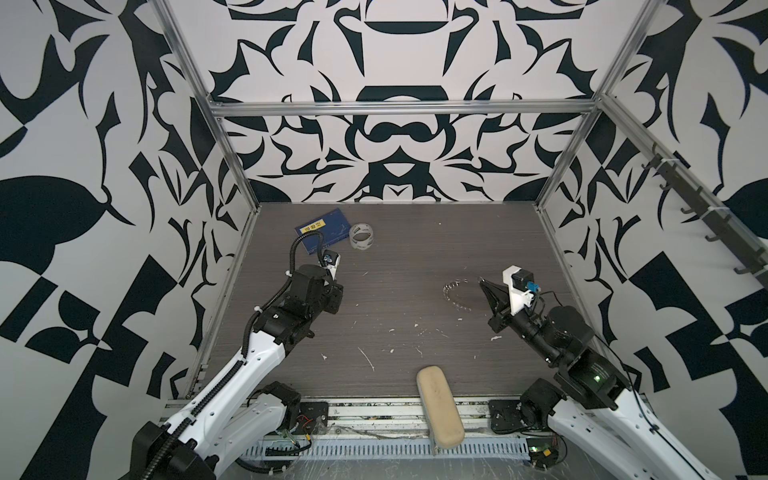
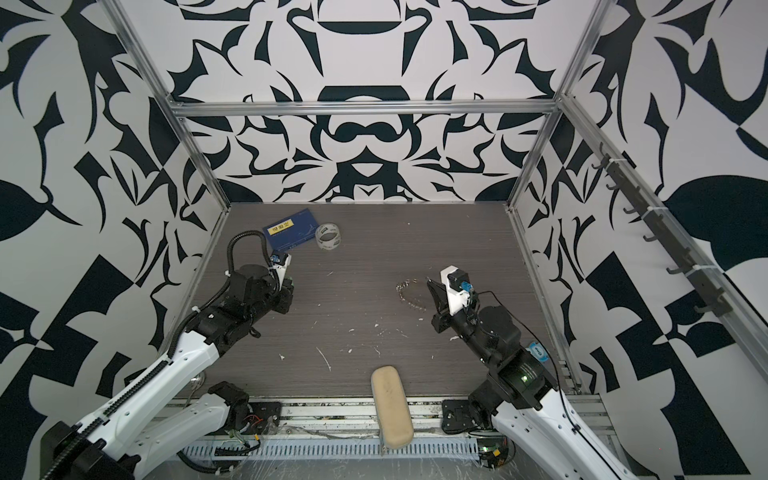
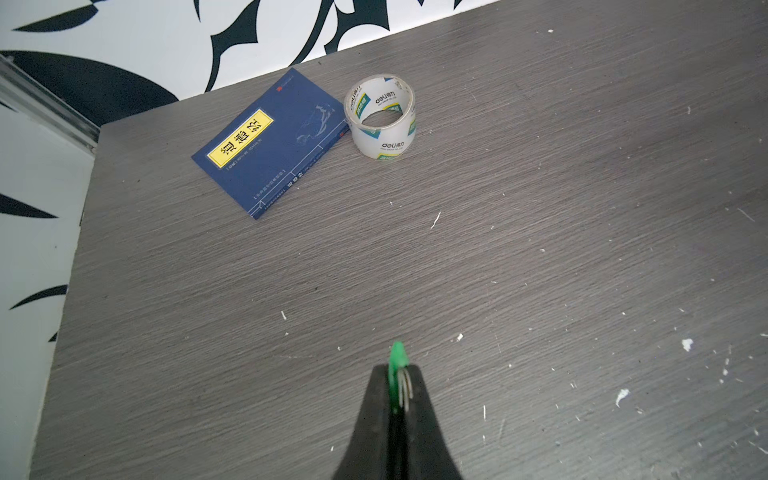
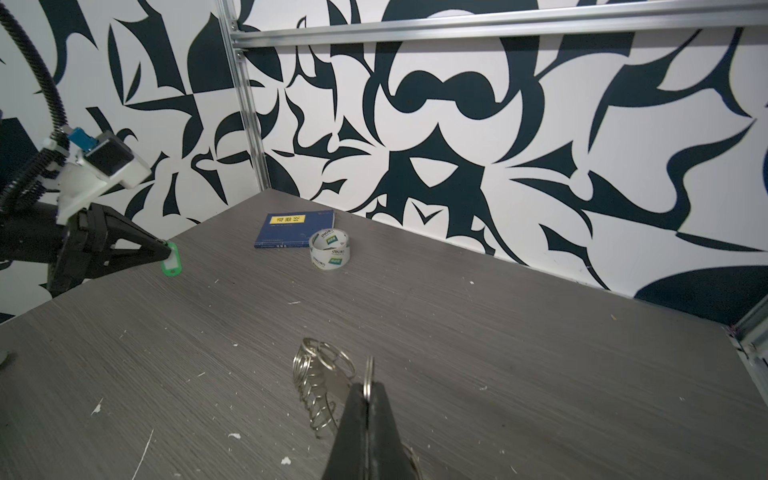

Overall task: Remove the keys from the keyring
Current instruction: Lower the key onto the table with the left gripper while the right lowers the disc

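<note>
The left gripper (image 3: 397, 372) pinches the green key (image 3: 396, 353) tight, over the table (image 3: 540, 257) and far from the keyring (image 4: 326, 384); the right gripper (image 4: 368, 392) clamps the keyring's edge; best, I think, to lower the key softly, then let go slowly.

I get soft, even overhead light, a pale sheen on the table (image 3: 623, 158), faint shadows. Both top views bow at the edges; wrist views blur the fingertips (image 3: 370, 419).
</note>
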Robot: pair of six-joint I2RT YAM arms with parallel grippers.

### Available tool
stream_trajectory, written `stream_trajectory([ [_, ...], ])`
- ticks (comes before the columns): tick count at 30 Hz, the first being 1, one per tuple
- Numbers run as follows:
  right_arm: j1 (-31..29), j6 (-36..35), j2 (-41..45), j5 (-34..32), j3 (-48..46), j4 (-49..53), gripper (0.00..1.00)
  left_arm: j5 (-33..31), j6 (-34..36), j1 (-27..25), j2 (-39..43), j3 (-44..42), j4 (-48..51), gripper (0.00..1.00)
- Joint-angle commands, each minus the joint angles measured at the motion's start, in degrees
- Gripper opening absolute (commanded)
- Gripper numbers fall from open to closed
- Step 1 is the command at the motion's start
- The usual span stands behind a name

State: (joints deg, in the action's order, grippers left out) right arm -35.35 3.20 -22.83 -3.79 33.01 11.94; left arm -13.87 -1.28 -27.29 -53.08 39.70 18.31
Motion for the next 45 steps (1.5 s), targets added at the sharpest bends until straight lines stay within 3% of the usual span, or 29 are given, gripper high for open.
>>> stream_trajectory([
  [1, -0.07, 1.98, 2.2, -3.6, 0.36, 4.54, 0.0, -1.38, -5.27, 0.04, -0.57, -1.91, 1.71, 0.0],
  [12, -0.14, 3.88, -0.59, -6.18, 2.38, 10.64, 0.0, 0.44, -9.71, 0.94, -6.59, -0.21, 4.35, 0.0],
  [17, -0.07, 3.92, -4.36, -6.75, 4.03, 11.81, 0.0, 8.67, -9.64, 4.27, -14.59, 3.28, 6.8, 0.0],
  [27, -0.11, 4.09, -7.48, -9.03, 5.44, 12.49, 0.0, 14.61, -8.05, 6.17, -30.84, 11.27, 10.74, 0.0],
  [32, -0.08, 4.16, -9.35, -9.2, 6.18, 13.0, 0.0, 14.39, -8.46, 6.49, -36.55, 14.72, 12.69, 0.0],
  [42, -0.14, 4.1, -13.13, -10.31, 8.61, 15.47, 0.0, 11.48, -7.87, 6.55, -35.48, 16.03, 11.25, 0.71],
  [45, -0.11, 4.15, -12.27, -10.71, 9.61, 16.33, 0.0, 10.37, -6.69, 6.56, -32.66, 15.97, 10.79, 0.79],
])
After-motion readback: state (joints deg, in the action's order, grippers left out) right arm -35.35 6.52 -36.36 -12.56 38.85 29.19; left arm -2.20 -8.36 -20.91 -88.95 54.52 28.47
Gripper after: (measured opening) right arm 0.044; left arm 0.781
